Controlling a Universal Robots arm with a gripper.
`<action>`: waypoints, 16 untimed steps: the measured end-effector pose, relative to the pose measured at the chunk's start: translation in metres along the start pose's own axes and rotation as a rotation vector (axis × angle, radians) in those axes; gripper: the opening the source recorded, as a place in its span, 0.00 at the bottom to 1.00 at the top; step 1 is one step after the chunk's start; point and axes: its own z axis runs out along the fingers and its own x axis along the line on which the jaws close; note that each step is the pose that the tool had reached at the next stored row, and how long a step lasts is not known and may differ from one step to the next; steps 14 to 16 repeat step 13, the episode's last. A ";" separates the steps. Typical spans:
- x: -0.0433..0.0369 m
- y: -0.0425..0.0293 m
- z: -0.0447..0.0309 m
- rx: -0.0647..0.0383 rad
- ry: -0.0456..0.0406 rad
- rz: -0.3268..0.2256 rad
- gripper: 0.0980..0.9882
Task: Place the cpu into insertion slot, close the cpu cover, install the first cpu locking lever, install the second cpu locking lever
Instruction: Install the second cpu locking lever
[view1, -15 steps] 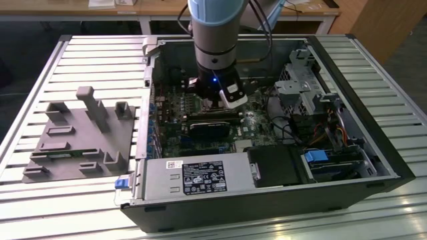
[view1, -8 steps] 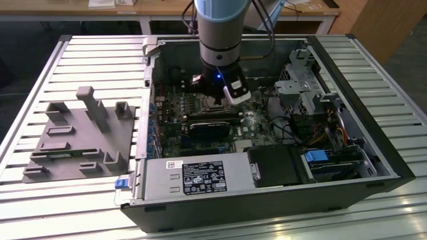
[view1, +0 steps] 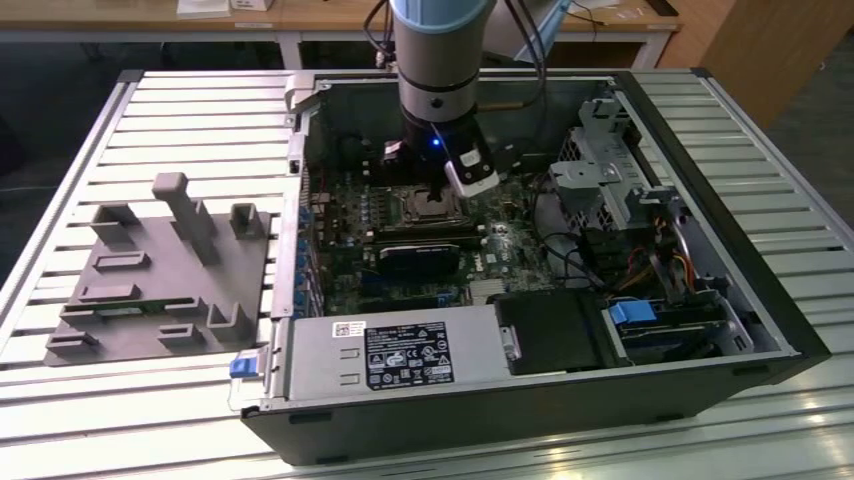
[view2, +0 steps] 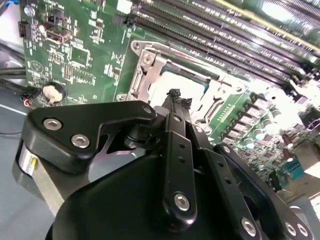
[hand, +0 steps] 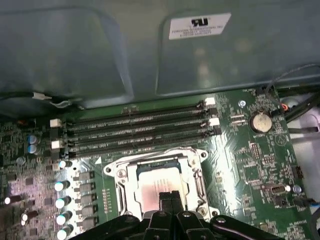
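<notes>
The cpu (hand: 152, 182) lies in the insertion slot (hand: 200, 186) on the green motherboard, its pale metal top facing up. The silver cpu cover (hand: 120, 176) lies flat around it as a frame. In both wrist views my gripper (hand: 170, 196) is shut, its black fingertips (view2: 175, 95) pressed together with nothing between them, right over the chip's near edge. The wrist views do not settle whether the tips touch the cpu (view2: 167, 82). In the exterior view the gripper (view1: 424, 190) hangs straight down over the slot (view1: 430, 207) inside the open computer case.
Several long black memory slots (hand: 135, 131) run just beyond the socket, and a coin cell (hand: 260, 121) sits to one side. A black block (view1: 420, 257), the power supply (view1: 400, 355) and a drive cage (view1: 603, 175) crowd the case. A grey fixture (view1: 160, 270) stands at the exterior view's left.
</notes>
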 end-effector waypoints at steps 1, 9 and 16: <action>0.0001 0.0006 0.0001 0.000 0.0000 0.000 0.01; 0.0001 0.0009 0.0002 0.013 -0.0020 -0.001 0.01; 0.0001 0.0009 0.0002 0.013 -0.0021 -0.001 0.01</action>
